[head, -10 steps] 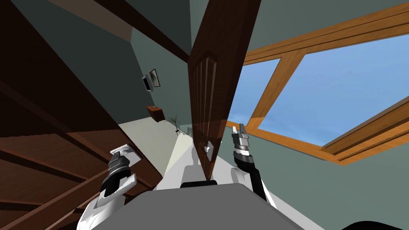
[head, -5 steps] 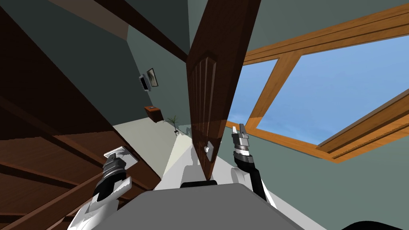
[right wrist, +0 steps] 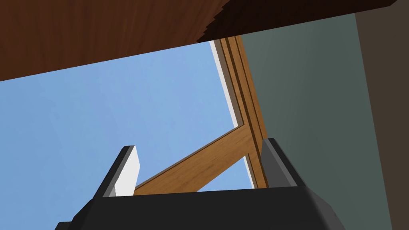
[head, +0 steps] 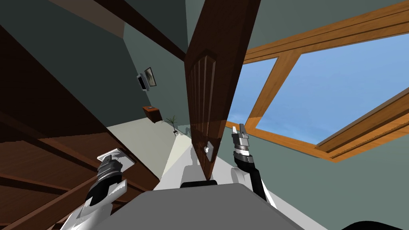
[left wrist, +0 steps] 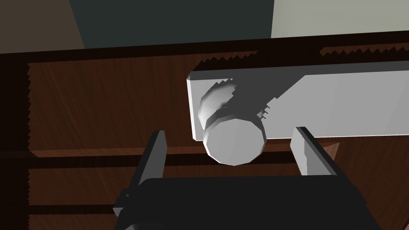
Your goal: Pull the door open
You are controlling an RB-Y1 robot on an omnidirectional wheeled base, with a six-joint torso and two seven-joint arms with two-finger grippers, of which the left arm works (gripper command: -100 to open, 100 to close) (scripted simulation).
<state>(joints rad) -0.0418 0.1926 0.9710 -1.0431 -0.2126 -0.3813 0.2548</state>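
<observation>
Eyeing the dark brown panelled wooden door (head: 60, 159) low on the left side, right at the left arm's reach. Spotting its light grey, round, flat-faced knob (left wrist: 233, 139), standing off a light grey rectangular plate (left wrist: 339, 104) set flat on the wood. Straddling that knob with the left claw (left wrist: 230, 132), with fingers (left wrist: 155, 155) spread wide, one to each side, touching neither flank, gripping nothing at all. Reading this as past lining up, the door already swinging open.

Doing it well, by the look of it, means:
- nudging forward to bring the pads alongside the knob's round flanks rather than its front face;
- closing both fingers evenly and holding the knob centred;
- drawing back along the door's swing instead of straight out, or likely slipping off that smooth round.

Getting the gaps either side of the knob from the left wrist view. Getting the wider lie from the head view: plate and left claw small against the door's panels, another dark brown wooden door leaf (head: 207, 96) standing edge-on in the middle, and the right claw (head: 238, 128) raised just beside it on the right, with fingers parted wide, holding nothing.
</observation>
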